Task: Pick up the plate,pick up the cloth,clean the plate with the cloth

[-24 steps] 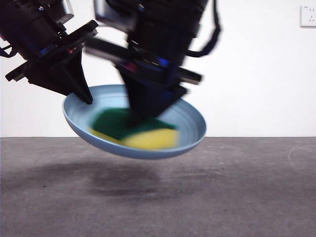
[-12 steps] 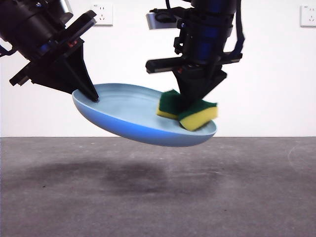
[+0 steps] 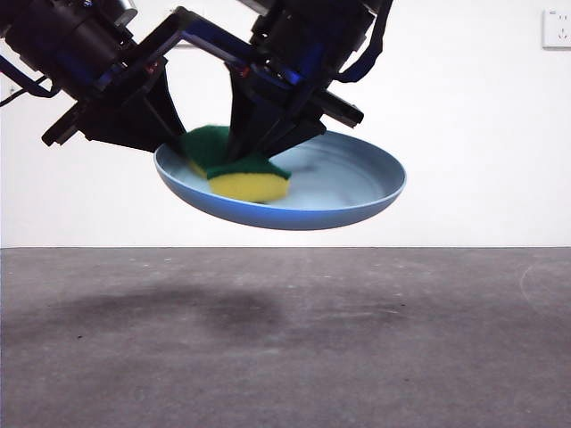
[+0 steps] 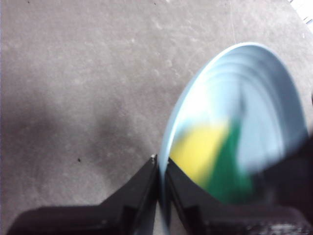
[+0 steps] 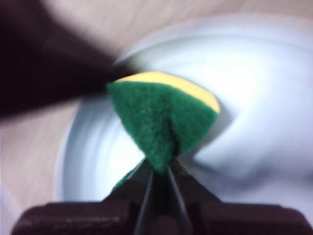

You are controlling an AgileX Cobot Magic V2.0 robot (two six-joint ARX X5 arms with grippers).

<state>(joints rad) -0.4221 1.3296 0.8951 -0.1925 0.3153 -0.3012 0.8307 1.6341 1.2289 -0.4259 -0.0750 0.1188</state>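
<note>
The light blue plate point(image 3: 348, 187) hangs tilted in the air above the table. My left gripper point(image 3: 162, 134) is shut on its left rim; the left wrist view shows the two jaws point(image 4: 161, 169) clamped on the plate's edge point(image 4: 168, 142). My right gripper point(image 3: 254, 147) comes down from above, shut on the cloth point(image 3: 239, 174), a yellow sponge with a green layer. The cloth rests inside the plate near its left side, close to the left gripper. In the right wrist view the pinched cloth point(image 5: 164, 120) lies against the plate's pale inside point(image 5: 254, 98).
Grey table surface point(image 3: 285, 339) lies well below the lifted plate, with the arms' shadow on it. A white wall with a power socket point(image 3: 557, 28) stands behind.
The right gripper swept the cloth from the plate's right side across to its left side. The plate shifted slightly right and up, tilting more level.
</note>
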